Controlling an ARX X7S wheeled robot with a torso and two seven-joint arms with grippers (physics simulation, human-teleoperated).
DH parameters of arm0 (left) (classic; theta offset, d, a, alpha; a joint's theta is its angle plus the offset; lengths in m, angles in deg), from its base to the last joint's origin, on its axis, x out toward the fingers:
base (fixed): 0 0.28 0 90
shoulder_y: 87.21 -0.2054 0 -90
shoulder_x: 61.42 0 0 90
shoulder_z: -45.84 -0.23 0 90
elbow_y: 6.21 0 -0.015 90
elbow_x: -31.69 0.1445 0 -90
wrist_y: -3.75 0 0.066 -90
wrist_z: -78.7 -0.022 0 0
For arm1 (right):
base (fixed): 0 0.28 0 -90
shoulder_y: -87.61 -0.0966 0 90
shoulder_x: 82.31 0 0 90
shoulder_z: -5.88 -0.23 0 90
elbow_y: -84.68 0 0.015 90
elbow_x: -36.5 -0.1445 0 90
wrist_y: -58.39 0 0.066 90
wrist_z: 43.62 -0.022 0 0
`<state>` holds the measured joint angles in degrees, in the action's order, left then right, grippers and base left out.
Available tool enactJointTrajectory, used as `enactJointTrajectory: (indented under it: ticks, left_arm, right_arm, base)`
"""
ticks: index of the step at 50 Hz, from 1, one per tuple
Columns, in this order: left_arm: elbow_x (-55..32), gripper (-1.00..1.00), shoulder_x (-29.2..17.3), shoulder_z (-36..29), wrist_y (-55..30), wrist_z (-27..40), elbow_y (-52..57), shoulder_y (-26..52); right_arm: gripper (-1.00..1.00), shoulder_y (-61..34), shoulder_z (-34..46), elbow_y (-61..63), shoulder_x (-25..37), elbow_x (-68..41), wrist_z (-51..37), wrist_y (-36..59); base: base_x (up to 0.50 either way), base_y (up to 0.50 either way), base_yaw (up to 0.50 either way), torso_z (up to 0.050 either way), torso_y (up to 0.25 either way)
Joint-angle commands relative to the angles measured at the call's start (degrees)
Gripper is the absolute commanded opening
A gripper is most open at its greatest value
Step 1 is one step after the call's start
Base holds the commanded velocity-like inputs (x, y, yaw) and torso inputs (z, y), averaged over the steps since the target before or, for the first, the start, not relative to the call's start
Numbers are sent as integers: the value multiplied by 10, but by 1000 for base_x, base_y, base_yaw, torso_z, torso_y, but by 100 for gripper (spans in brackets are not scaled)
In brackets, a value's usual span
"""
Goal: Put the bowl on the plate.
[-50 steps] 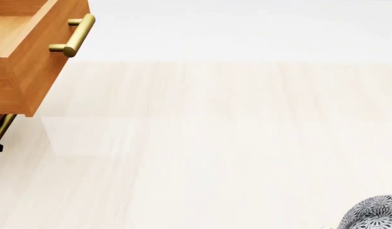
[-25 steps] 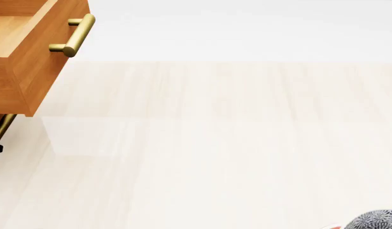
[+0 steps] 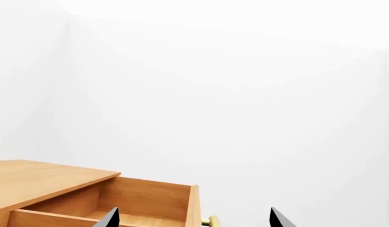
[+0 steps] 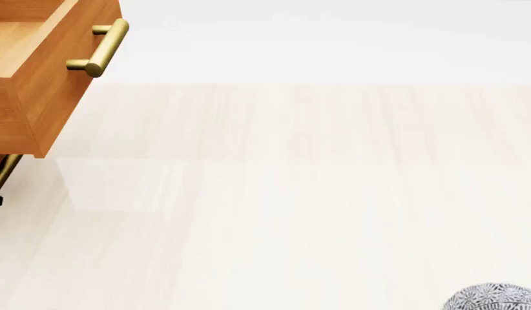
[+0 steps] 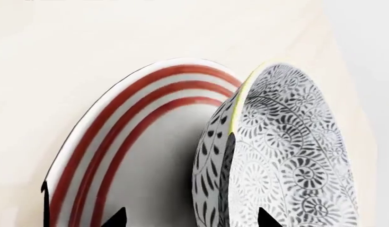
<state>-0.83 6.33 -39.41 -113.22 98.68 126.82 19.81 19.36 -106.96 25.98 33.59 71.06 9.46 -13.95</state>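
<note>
In the right wrist view the grey-black floral bowl (image 5: pixel 289 156) sits right over the white plate (image 5: pixel 137 156) with red rings, casting a dark shadow on the plate's centre. I cannot tell whether its base touches the plate. My right gripper (image 5: pixel 191 218) is open, its two fingertips far apart on either side of the bowl's wall. The head view catches only the top of the bowl (image 4: pixel 494 298) at the bottom right edge. The plate is out of that view. My left gripper (image 3: pixel 191 220) is open and holds nothing.
A wooden drawer (image 4: pixel 41 77) with a brass handle (image 4: pixel 102 46) stands pulled open at the far left of the pale wooden tabletop (image 4: pixel 291 194). The left wrist view looks into this drawer (image 3: pixel 137 203) from the side, with a white wall behind.
In the head view the bowl has sunk lower toward the bottom edge and shifted slightly left. The sliver of red plate rim seen half a second ago is gone from view.
</note>
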Motion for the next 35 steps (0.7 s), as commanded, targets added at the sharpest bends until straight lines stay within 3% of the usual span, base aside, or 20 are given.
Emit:
enactJointTrajectory:
  ticks: [1,16,35]
  left_arm:
    - [-3,100,-3,1,1,2,2,-1]
    - [-5,100,-6,0,2,6,4,-2]
    - [-16,100,-12,7,-2,14,13,-1]
  right_arm:
    - [100,0,-1,6,3,5,5,4]
    - [100,1,-9,27,8,7,16,15]
    - [100,60,-63,169,12,15,71,37]
  base:
    - [0,0,0,0,0]
    - [0,0,0,0,0]
    - [0,0,0,0,0]
